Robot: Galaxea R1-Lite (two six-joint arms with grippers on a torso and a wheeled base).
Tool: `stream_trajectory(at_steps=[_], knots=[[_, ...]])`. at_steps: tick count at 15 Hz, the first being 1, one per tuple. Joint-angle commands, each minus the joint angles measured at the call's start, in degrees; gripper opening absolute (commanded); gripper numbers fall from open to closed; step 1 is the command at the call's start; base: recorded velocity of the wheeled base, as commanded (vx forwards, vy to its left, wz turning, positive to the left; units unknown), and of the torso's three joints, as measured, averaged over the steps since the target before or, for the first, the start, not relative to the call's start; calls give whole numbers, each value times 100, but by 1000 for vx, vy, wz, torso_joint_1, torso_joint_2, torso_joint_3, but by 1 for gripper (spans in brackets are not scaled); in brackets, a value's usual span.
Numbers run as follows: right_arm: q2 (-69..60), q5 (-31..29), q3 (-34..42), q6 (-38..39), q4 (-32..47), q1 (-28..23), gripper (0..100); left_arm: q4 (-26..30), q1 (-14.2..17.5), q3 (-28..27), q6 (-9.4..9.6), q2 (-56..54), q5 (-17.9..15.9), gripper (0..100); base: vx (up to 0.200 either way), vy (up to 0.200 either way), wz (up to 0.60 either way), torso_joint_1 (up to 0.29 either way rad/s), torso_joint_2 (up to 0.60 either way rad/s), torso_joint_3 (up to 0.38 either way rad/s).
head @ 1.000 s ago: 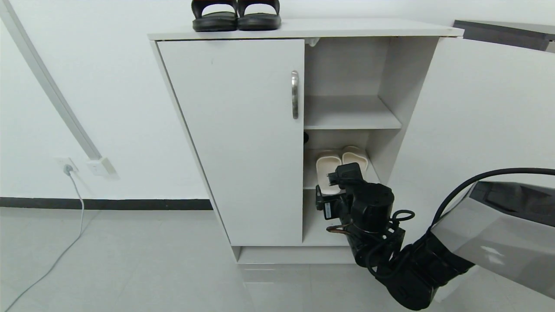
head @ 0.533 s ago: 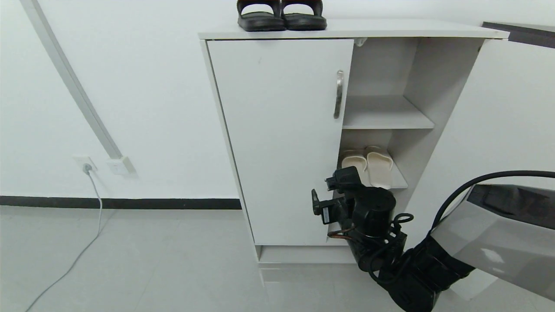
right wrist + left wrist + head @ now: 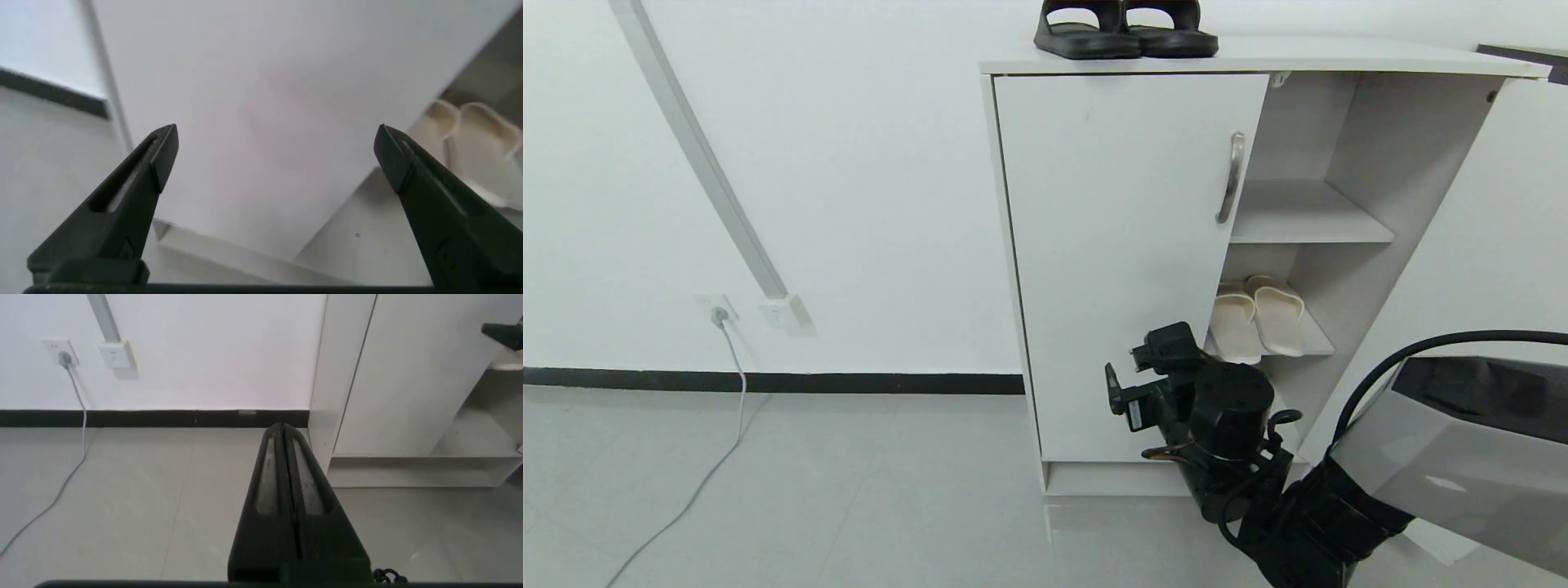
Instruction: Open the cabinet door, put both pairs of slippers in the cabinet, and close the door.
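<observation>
**A:** Where are the slippers?

**B:** The pale slippers (image 3: 1258, 314) lie on a lower shelf inside the cabinet (image 3: 1339, 55). The black slippers (image 3: 1127, 28) sit on its top, at the front edge, so that pair is left to do.

**A:** And your hands?

**B:** My right hand (image 3: 1131, 367) hangs low in front of the cabinet's shut door (image 3: 1119, 261), fingers spread wide and holding nothing. My left hand (image 3: 283, 437) is out over the floor, away from the cabinet, fingers pressed together and empty.

**A:** What worries you?

**B:** The climb. Going straight up, my spread fingers could scrape the shut door or snag its handle (image 3: 1230, 180). A clumsy reach could nudge the black pair off the top. The open door (image 3: 1503, 229) stands beside my right arm, I think close enough for my elbow to knock it, though I can't judge that gap well
</observation>
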Motion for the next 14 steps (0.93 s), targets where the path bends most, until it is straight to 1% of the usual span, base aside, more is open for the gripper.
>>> stream_trajectory(at_steps=[1,3,14], knots=[[81,-1,16,-32,-77,3,100,1,-1,1,-1,-1,-7,0,0,0,0,0,0,0],[99,78,51,-59,-173,3,100,1,-1,1,-1,-1,2,0,0,0,0,0,0,0],[108,70,51,-59,-182,3,100,1,-1,1,-1,-1,-7,0,0,0,0,1,-11,-10]])
